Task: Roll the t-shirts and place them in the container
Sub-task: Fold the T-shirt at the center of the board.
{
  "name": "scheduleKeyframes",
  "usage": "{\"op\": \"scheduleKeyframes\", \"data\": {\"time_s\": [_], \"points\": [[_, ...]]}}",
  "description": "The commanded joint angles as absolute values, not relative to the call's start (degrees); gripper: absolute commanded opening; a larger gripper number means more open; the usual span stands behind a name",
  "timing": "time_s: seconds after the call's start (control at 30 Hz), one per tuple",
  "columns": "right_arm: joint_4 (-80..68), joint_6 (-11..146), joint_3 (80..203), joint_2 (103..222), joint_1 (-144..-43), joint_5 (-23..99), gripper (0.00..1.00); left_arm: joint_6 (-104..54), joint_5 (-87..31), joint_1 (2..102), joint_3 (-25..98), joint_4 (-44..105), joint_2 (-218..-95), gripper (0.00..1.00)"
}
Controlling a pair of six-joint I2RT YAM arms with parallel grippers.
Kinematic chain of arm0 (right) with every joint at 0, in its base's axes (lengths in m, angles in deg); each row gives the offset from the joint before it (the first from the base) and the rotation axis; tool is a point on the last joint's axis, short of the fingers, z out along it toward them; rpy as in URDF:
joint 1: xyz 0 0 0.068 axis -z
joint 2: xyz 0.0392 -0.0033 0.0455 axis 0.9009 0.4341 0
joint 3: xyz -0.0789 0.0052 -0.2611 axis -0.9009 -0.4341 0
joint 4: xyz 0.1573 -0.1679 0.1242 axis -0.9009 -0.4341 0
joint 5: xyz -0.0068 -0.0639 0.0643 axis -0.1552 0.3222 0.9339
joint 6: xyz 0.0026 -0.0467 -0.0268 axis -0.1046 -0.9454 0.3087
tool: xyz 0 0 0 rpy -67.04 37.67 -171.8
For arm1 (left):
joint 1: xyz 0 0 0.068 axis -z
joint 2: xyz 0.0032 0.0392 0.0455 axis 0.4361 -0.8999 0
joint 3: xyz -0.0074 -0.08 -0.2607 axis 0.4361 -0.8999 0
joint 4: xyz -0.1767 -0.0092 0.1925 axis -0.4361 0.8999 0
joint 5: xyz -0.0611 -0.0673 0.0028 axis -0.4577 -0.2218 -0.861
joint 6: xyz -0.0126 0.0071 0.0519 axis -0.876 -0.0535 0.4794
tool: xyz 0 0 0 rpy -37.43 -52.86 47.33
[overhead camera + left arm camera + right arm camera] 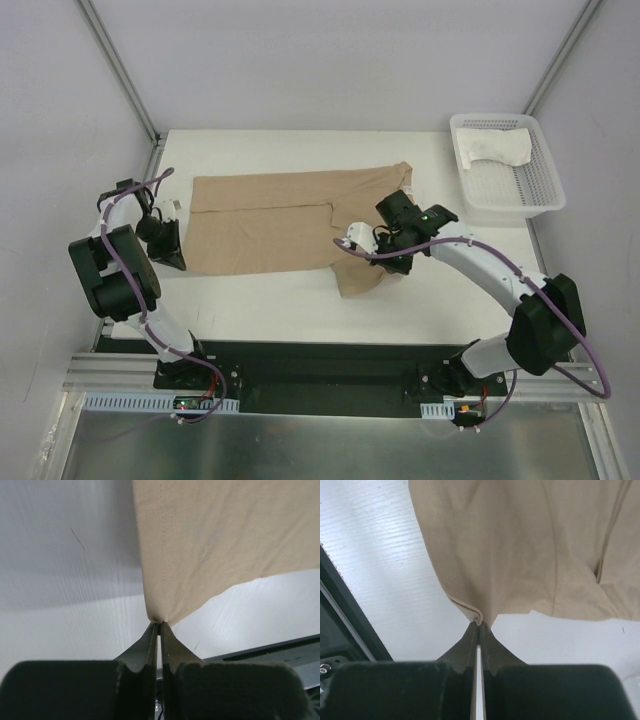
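A tan t-shirt (260, 225) lies spread on the white table (250, 305). My left gripper (180, 260) sits at the shirt's near left corner. In the left wrist view that gripper (159, 623) is shut on the corner of the tan cloth (225, 535), which is pulled to a point. My right gripper (383, 262) is at the shirt's right end, by the near sleeve. There the gripper (480, 624) is shut on a folded hem of the tan fabric (520, 545). A white t-shirt (495, 150) lies bunched in the basket.
A white mesh basket (535, 185) stands at the far right corner of the table. A black rail (320, 355) runs along the near edge, where the arm bases are bolted. Metal frame posts rise at the far left and far right.
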State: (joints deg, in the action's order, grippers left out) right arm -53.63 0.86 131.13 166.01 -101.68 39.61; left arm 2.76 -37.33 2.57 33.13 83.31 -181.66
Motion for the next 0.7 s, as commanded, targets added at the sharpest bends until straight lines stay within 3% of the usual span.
{"op": "scheduleKeyframes", "data": {"time_s": [0.0,0.27,0.67], "points": [[-53.22,6.46,130.83,160.1,-98.56,39.01,0.01,4.72,-40.86,2.74,35.83,91.21,-174.91,0.0],[-50.23,9.71,136.44,159.65,-91.88,36.72,0.01,4.29,-43.15,2.66,40.05,93.85,-174.9,0.0],[-47.68,9.36,154.2,173.96,-84.49,36.11,0.01,0.51,-44.37,3.09,53.65,93.68,-183.42,0.0]]}}
